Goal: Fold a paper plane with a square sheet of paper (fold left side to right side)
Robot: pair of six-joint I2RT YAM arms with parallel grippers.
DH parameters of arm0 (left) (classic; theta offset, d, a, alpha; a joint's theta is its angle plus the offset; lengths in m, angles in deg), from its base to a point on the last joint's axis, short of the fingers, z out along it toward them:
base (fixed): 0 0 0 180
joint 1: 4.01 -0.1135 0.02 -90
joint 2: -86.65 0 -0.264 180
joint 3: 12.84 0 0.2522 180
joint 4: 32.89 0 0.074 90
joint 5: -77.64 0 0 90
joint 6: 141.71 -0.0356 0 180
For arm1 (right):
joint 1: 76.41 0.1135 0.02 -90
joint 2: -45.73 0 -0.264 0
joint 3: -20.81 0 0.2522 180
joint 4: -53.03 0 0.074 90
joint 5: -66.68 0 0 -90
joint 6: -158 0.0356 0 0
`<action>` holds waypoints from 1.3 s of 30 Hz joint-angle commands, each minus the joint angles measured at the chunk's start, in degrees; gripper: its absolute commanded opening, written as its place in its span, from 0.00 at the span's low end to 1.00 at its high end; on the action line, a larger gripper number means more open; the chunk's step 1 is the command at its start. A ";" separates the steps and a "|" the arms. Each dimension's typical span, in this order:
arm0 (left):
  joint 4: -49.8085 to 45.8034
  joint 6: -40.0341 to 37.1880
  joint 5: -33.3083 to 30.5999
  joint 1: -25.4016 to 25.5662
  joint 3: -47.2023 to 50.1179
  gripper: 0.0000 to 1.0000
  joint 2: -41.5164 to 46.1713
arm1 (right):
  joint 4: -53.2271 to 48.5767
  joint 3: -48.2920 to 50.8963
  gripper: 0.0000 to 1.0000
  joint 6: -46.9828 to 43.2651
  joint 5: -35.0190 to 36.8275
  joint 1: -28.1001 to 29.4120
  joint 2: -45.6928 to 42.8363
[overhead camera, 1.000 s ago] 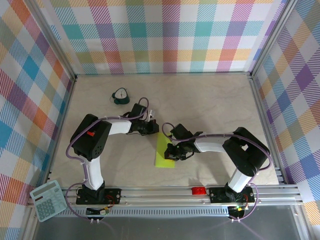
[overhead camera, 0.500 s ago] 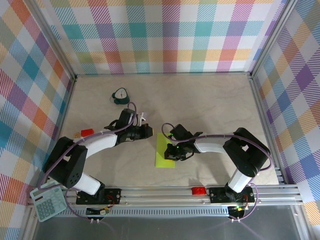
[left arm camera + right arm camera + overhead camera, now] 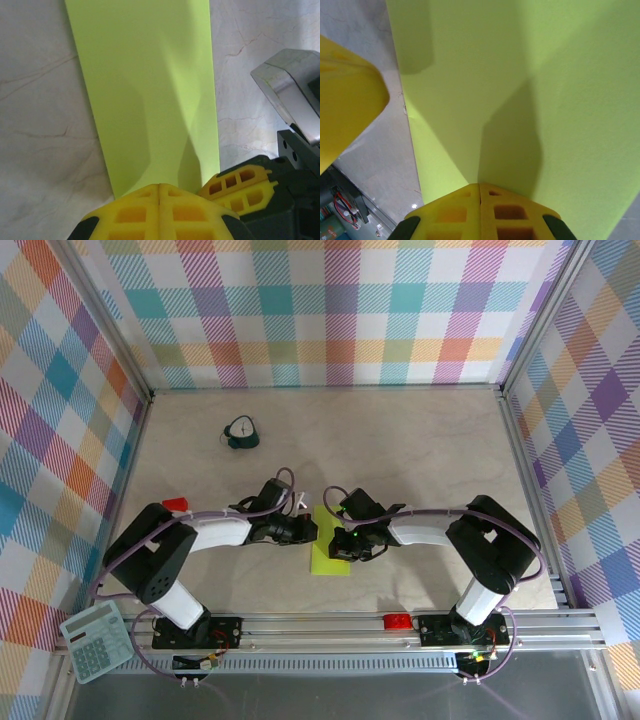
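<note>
Right now, your table (image 3: 420, 450) holds the folded lime sheet of paper (image 3: 328, 562) flat at centre frame. Your left gripper (image 3: 311, 530) meets its left edge and your right gripper (image 3: 340, 546) sits on top, each with fingers closed together.

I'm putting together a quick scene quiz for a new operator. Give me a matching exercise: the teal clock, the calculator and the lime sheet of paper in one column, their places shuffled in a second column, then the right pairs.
Things
1. teal clock
2. calculator
3. lime sheet of paper

Places
A. mid-table, at the tips of the left gripper and right gripper
B. alone on the far left part of the table
C. near-left corner, at the end of the front rail

Pairs: 1-B, 2-C, 3-A
</note>
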 commanded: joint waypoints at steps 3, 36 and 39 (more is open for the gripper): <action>0.74 -0.94 -0.47 0.73 -1.60 0.00 -2.11 | -8.29 2.26 0.00 -0.51 5.77 0.01 2.88; -2.26 -2.91 -4.87 1.16 1.57 0.00 -2.44 | -4.71 10.09 0.41 -1.18 -8.02 -7.21 -12.85; -2.56 -3.18 -5.22 1.12 1.39 0.00 -2.42 | -0.88 10.92 0.41 -0.11 -10.18 -7.18 -11.28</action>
